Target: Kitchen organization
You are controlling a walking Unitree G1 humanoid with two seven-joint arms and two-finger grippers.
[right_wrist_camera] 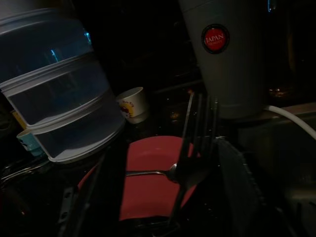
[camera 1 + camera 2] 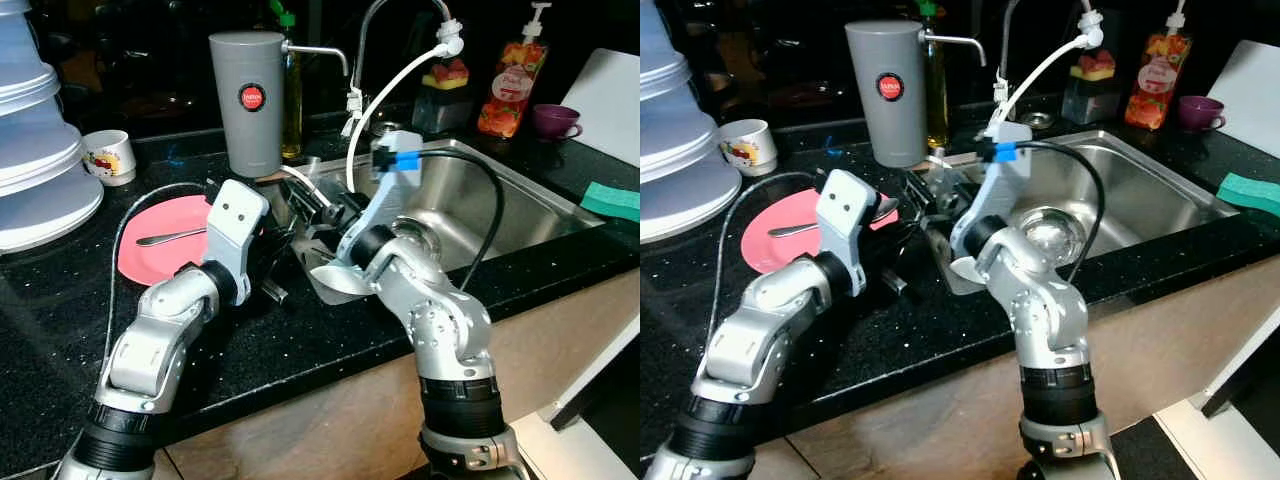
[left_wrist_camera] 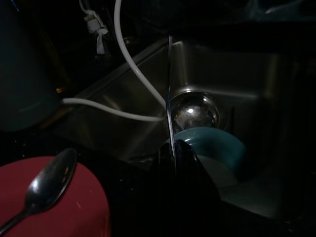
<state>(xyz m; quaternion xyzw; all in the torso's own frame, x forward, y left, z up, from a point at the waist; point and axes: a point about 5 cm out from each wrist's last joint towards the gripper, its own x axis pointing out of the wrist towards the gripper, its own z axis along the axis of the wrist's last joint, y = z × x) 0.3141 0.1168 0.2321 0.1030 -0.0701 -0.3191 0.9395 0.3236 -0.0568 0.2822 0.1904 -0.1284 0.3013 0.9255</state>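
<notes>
Both arms meet over the black counter at the left rim of the steel sink (image 2: 520,215). My left gripper (image 2: 278,262) points toward the sink and is shut on a fork, seen edge-on. Pointing back toward the plate, my right gripper (image 2: 318,205) is open around the same fork. A pink plate (image 2: 160,255) lies on the counter to the left, with a spoon (image 2: 170,237) on it. In the sink sit a teal bowl (image 3: 217,143) and a metal bowl (image 2: 1052,232).
A tall grey jug (image 2: 247,100) stands behind the grippers, and a white hose (image 2: 390,90) curves down from the tap. Stacked plastic containers (image 2: 35,150) and a small mug (image 2: 108,157) are at the far left. A purple cup (image 2: 553,120) and green sponge (image 2: 610,200) lie right of the sink.
</notes>
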